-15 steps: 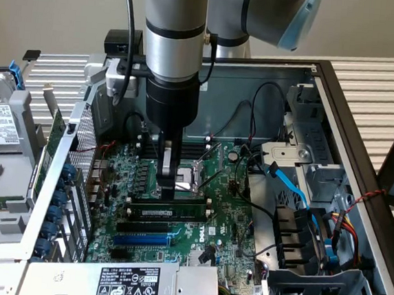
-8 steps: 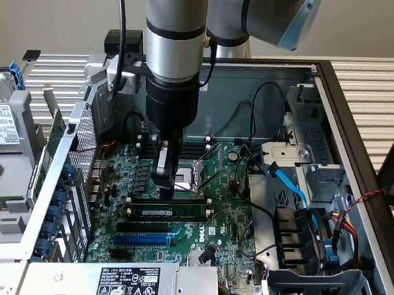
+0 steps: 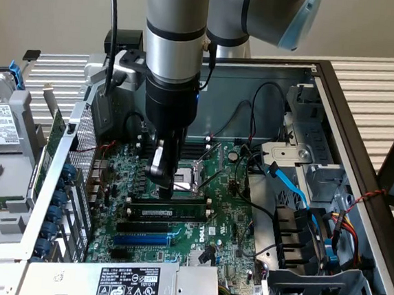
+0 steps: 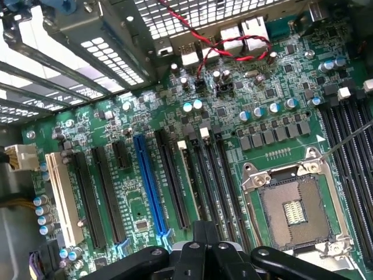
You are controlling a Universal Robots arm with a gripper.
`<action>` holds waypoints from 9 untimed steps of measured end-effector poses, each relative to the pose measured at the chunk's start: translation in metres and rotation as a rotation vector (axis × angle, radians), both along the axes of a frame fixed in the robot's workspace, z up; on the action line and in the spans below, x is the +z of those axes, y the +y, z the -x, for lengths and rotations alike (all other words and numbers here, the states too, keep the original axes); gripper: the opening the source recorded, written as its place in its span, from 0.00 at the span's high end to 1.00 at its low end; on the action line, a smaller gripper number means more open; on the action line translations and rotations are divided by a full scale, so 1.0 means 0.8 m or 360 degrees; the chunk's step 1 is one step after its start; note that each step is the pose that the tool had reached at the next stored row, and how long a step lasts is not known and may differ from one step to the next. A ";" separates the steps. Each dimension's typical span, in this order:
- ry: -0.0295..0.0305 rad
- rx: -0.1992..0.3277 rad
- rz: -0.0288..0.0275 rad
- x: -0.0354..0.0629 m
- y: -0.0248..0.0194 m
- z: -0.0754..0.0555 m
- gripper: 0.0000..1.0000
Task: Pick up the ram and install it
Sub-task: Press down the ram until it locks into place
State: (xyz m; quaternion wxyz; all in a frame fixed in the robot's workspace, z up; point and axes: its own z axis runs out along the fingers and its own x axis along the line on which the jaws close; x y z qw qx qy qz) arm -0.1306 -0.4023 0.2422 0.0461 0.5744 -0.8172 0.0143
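The ram (image 3: 169, 215) is a thin green stick with a white label strip. It stands on edge in a black slot on the motherboard (image 3: 225, 219), two rows from the blue expansion slot (image 3: 144, 239). In the wrist view the ram (image 4: 186, 181) appears edge-on, with a white clip at its end. My gripper (image 3: 162, 180) hangs straight down over the memory slots, its tip just above and slightly behind the ram. Its black fingers (image 4: 204, 254) are shut together with nothing between them. I cannot tell whether they touch the board.
The open computer case surrounds the board, with a metal side wall (image 3: 56, 176) at the exterior view's left. A power supply (image 3: 129, 286) sits in front. Blue and black cables (image 3: 295, 204) lie at the right. The bare CPU socket (image 4: 294, 210) sits beside the memory slots.
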 end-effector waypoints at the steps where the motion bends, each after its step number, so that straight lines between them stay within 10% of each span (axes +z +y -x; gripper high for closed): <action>1: -0.00001 -0.0026 -0.00001 0.000 0.0000 0.000 0.90; 9: -0.00092 -0.0220 0.00019 0.000 -0.0001 0.000 0.90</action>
